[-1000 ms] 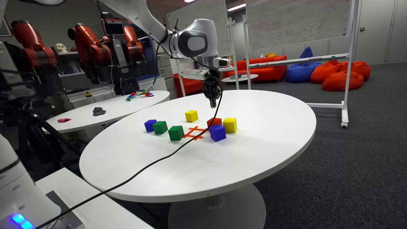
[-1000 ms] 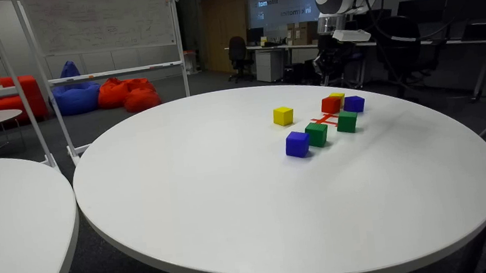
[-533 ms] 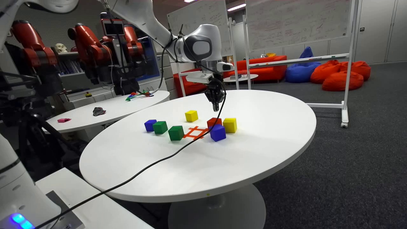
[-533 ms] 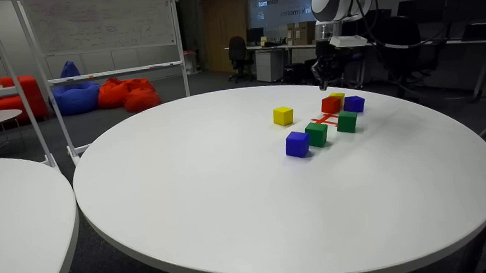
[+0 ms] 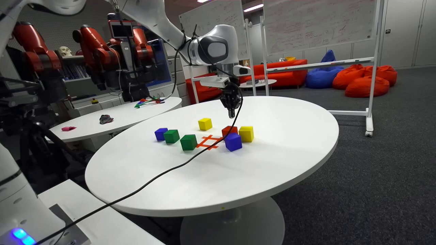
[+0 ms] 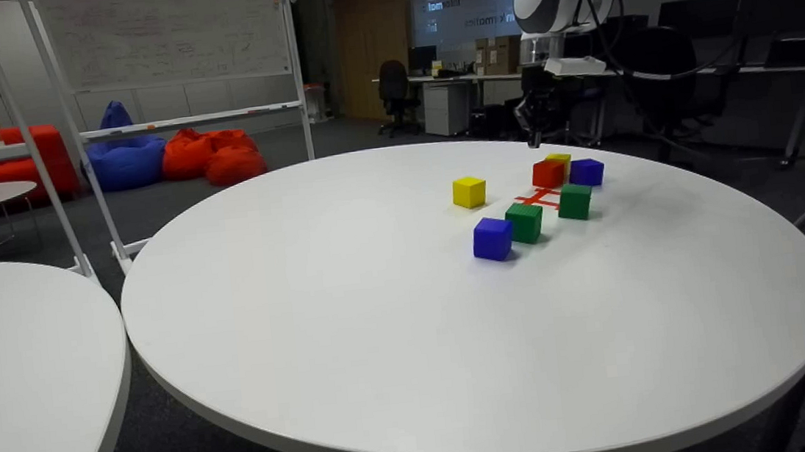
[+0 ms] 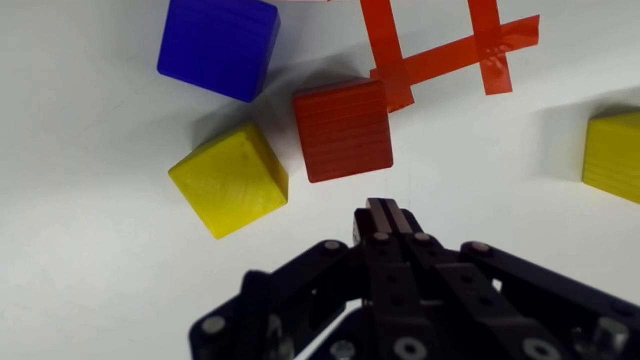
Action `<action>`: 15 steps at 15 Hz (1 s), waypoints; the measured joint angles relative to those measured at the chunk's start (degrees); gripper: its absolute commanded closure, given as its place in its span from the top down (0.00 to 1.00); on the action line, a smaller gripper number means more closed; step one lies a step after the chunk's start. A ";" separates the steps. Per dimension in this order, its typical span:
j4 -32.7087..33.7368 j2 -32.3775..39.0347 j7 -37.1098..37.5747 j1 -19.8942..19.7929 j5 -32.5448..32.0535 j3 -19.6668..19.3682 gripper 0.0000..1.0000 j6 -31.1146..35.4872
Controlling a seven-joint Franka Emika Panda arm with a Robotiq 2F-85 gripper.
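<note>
My tool [image 7: 384,205] hangs closed, empty, near red wooden cube [image 7: 345,132]; height hard to judge, so I'd descend slowly, clear of yellow wooden cube [image 7: 231,185] beside it.

Wrist view: lone yellow cube [image 7: 612,159] cut by right edge, blue cube [image 7: 217,47] and red tape grid [image 7: 440,59] clipped at top, gripper [image 7: 383,202] runs off bottom. In an exterior view, red cube [image 5: 227,130] partly behind blue cube. In an exterior view, red cube hides most of neighbouring yellow cube [image 6: 561,158]; whiteboard writing [image 6: 163,38] illegible
</note>
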 measured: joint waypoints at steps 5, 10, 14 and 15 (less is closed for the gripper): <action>-0.01 0.13 0.02 0.01 0.00 0.06 0.01 0.00; -0.01 0.13 0.02 0.01 0.00 0.06 0.00 0.00; 0.08 0.35 0.03 0.04 0.00 0.22 0.00 0.46; 0.41 0.66 0.06 0.04 0.00 0.23 0.00 0.55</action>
